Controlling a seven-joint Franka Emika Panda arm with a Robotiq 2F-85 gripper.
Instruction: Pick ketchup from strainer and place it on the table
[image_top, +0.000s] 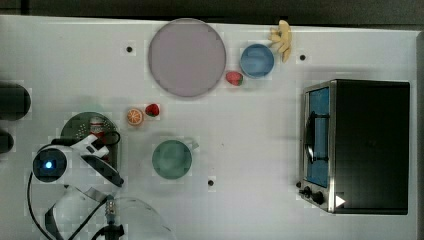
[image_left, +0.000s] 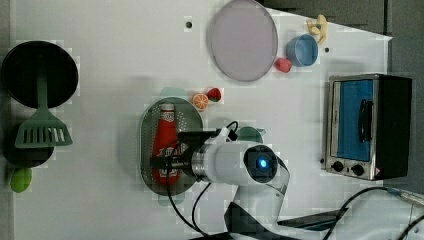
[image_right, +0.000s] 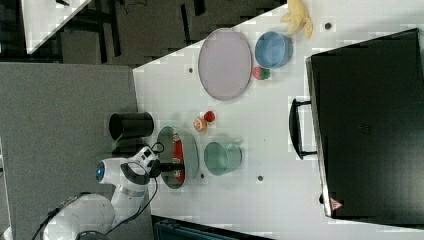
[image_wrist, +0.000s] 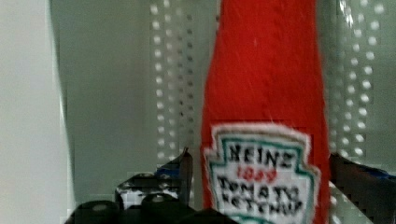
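Item: open tool (image_wrist: 259, 182) straddling red soft ketchup bottle (image_wrist: 266, 93) in pale green perforated strainer (image_left: 146, 130).
Bottle's long axis is lying crosswise between spread jaws, unclamped.

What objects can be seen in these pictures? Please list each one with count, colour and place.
ketchup bottle: 1, red, lying in the strainer
strainer: 1, pale green, left view's centre-left
cup: 1, green, beside the strainer
plate: 1, grey-lilac, top view's upper middle
bowl: 1, blue, beside the plate
strawberries: 2, red, one by the bowl, one by the orange slice
orange slice: 1, orange
bananas: 1 bunch, yellow
toaster oven: 1, black and silver
spatula: 1, green
table: 1, white
gripper: 1, black, open, astride the bottle
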